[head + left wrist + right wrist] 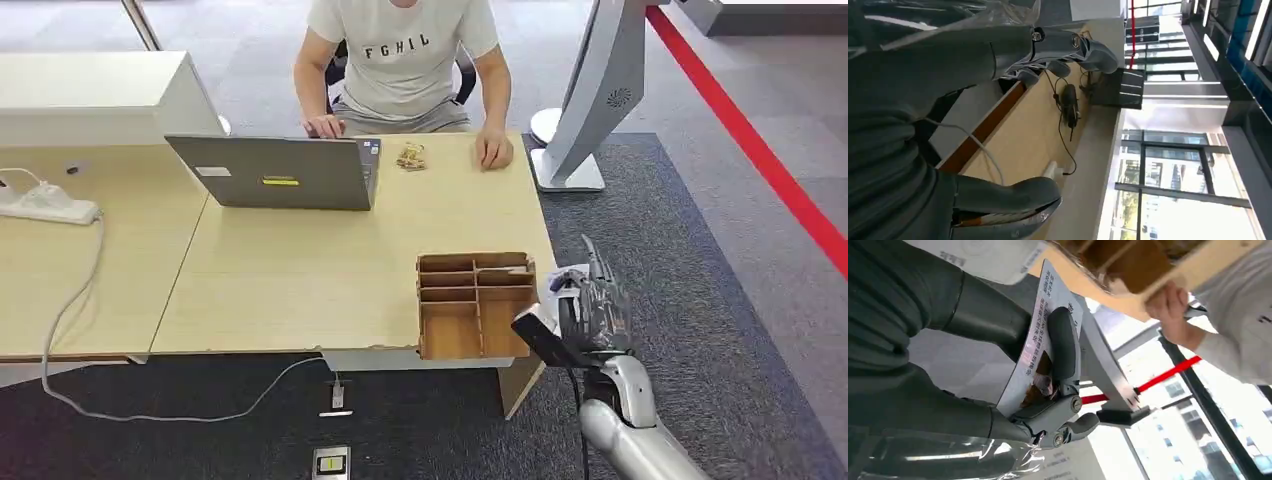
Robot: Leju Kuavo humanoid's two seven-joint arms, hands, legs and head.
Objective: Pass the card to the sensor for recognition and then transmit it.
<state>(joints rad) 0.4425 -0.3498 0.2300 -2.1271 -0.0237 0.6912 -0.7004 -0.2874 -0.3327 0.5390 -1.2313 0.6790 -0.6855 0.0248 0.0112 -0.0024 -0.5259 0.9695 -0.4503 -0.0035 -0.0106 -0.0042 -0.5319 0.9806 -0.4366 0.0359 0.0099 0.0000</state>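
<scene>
Right hand (998, 365) grips the card (1035, 347), a dark finger (1063, 347) pressed across its printed face, thumb behind. In the head view the hand (592, 305) holds the card (552, 283) just off the table's (300, 270) right edge, beside the wooden compartment box (476, 304). Left hand (998, 125) holds nothing, fingers (1068, 50) apart. A person (402, 60) sits behind the laptop (275, 172). A white stand (590, 95) rises beyond the table corner.

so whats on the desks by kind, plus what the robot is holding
laptop: 1
power strip: 1
wooden divider box: 1
small snack pile: 1
card, held in the right hand: 1
total: 5
</scene>
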